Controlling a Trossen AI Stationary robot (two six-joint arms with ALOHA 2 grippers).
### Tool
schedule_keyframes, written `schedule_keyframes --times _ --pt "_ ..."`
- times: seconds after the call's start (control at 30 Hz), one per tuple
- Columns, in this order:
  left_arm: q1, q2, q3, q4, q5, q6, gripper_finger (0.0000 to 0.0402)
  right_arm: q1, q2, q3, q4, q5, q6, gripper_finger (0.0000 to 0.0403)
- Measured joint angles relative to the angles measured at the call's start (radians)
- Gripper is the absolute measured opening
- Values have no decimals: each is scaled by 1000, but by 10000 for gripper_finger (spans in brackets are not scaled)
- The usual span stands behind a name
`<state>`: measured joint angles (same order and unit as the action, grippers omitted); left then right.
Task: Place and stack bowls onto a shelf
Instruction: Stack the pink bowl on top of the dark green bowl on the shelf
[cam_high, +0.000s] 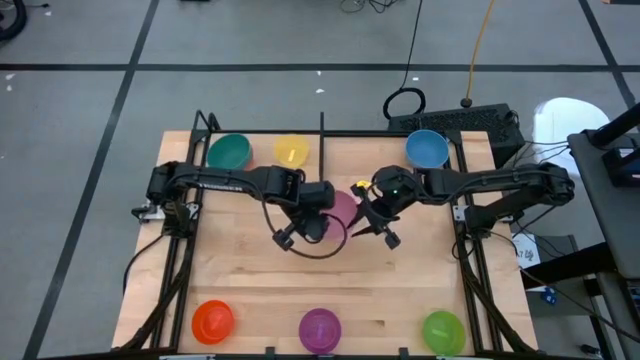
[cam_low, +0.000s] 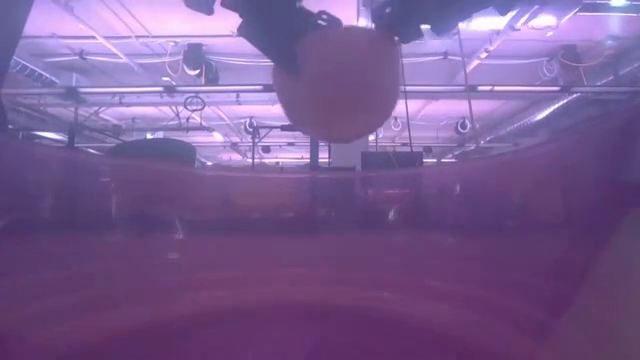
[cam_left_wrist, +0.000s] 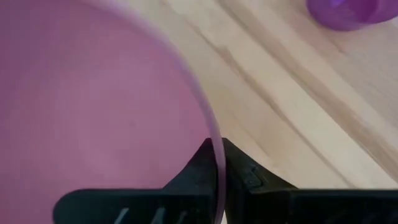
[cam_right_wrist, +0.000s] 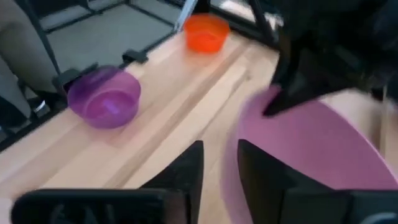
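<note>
Hanging above the middle of the frame in the high view, the small round pink plastic bowl (cam_high: 343, 208) sits between the two arms, off the light-wood bench (cam_high: 250, 280). The left end effector (cam_left_wrist: 219, 163) is pinched shut on its thin rim, one finger inside the wall and one outside, which looks like the way to carry it by the edge without tipping it. The right end effector (cam_right_wrist: 219, 163) has the same rim in the gap between its parted fingers, not clamped, so this reads as a hand-over from right to left. At the top of the high view, on the narrow light-wood shelf (cam_high: 350, 150) framed with black rods, stand a teal bowl (cam_high: 229, 152) and a yellow bowl (cam_high: 291, 151) to the left of the upright divider, and a blue bowl (cam_high: 427, 148) to the right. Along the bottom edge wait an orange bowl (cam_high: 213, 321), a purple bowl (cam_high: 320, 329) and a green bowl (cam_high: 443, 331). No brand, label or writing can be read on the bowls.
</note>
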<state>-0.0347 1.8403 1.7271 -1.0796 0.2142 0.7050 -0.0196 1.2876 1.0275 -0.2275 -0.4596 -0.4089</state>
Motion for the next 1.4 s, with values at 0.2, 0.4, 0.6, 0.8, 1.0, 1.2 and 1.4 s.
schedule_keyframes --times 0.2,0.4,0.6,0.8,1.0,1.2,1.4 --pt "9 -27 0 -81 -101 -83 4 0 -63 0 43 39 -22 119" --pt "38 -85 0 -124 -236 -268 4 -2 -150 0 27 203 -28 122" --pt "107 -178 0 -177 -364 -471 4 -9 -218 0 24 237 -33 122" --pt "180 -285 0 -207 -472 -667 4 -14 -255 0 6 332 -48 121" --pt "275 -364 1 -331 -507 -822 5 -14 -274 0 -23 427 -106 121" --pt "352 -372 1 -452 -519 -880 4 -14 -281 0 -40 437 -112 121" --pt "420 -371 0 -433 -520 -844 4 -14 -281 0 -40 437 -112 121"
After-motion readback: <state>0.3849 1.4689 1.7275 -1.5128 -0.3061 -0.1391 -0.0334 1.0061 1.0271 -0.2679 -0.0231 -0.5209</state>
